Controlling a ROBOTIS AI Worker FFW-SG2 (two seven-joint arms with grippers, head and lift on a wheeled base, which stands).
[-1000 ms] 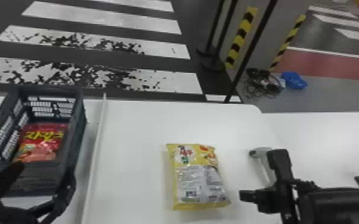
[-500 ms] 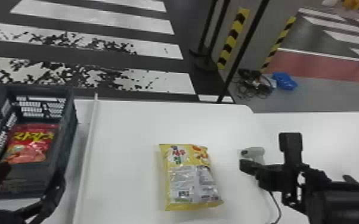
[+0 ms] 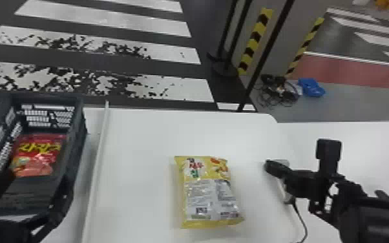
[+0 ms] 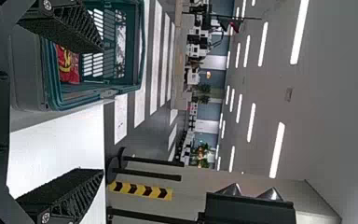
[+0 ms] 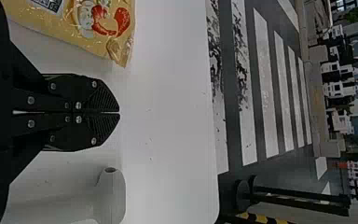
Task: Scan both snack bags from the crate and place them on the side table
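In the head view, the dark grey plastic crate with slotted walls (image 3: 81, 124) stands at the robot's left, and the glossy red snack bag with yellow lettering (image 3: 38, 156) lies inside it. The black left hand (image 3: 34, 194) is at the near end of the crate. A long, thin white strip (image 3: 97, 158) runs between the crate and the yellow snack bag with a silvery printed panel (image 3: 209, 194), which lies flat on the white table (image 3: 139, 139). Farther right, the black right hand (image 3: 272, 167) partly covers the white handheld scanner (image 3: 282, 162), whose dark cord (image 3: 302, 219) trails toward the near side.

In the left wrist view, the left hand (image 4: 103, 110) is released, its two ridged fingers wide apart and nothing between them. Part of the red bag is visible in the crate.

In the right wrist view, the right hand (image 5: 119, 112) is clenched, fingertips together and empty, between the yellow bag and the scanner.
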